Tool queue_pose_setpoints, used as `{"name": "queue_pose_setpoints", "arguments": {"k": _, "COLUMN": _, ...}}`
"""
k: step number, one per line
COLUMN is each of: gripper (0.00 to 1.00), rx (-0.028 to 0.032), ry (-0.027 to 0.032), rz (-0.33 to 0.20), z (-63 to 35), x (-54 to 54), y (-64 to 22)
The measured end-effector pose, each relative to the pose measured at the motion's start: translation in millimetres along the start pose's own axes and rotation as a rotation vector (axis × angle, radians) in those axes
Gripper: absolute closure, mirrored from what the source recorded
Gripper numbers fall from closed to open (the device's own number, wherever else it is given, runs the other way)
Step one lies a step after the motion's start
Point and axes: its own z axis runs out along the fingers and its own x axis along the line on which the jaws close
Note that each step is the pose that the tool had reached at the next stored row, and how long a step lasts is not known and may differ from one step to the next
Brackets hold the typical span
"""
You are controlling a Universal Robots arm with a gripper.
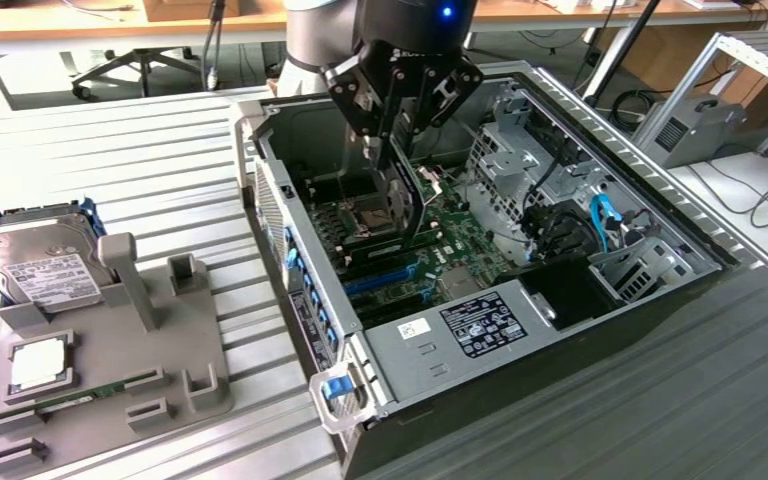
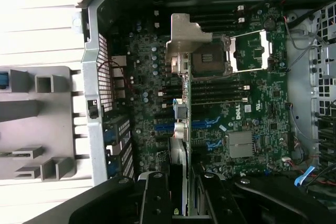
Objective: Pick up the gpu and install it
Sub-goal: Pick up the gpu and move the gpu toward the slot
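Carries the gpu (image 1: 395,195) edge-on inside the open computer case (image 1: 261,140), above the motherboard (image 1: 462,238), with its long axis roughly level and running sideways from the claw (image 1: 391,138). Points the silver bracket (image 2: 186,45) at the card's far end away from the claw and toward the case's far wall, as seen from the wrist. Clamps the card's flat faces between fingers (image 2: 155,198) set partway apart, neither wide open nor pressed together, the thin board filling the gap.

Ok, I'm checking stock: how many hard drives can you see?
1. The hard drive rests on the gray holder at the exterior view's left; bays in the case may hide others.
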Motion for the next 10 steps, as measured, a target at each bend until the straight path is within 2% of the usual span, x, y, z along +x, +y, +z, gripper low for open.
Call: {"name": "queue_pose_setpoints", "arguments": {"k": 10, "gripper": 0.74, "rx": -0.0001, "ry": 0.0000, "rz": 0.000, "z": 2.3, "x": -1.9, "y": 0.1}}
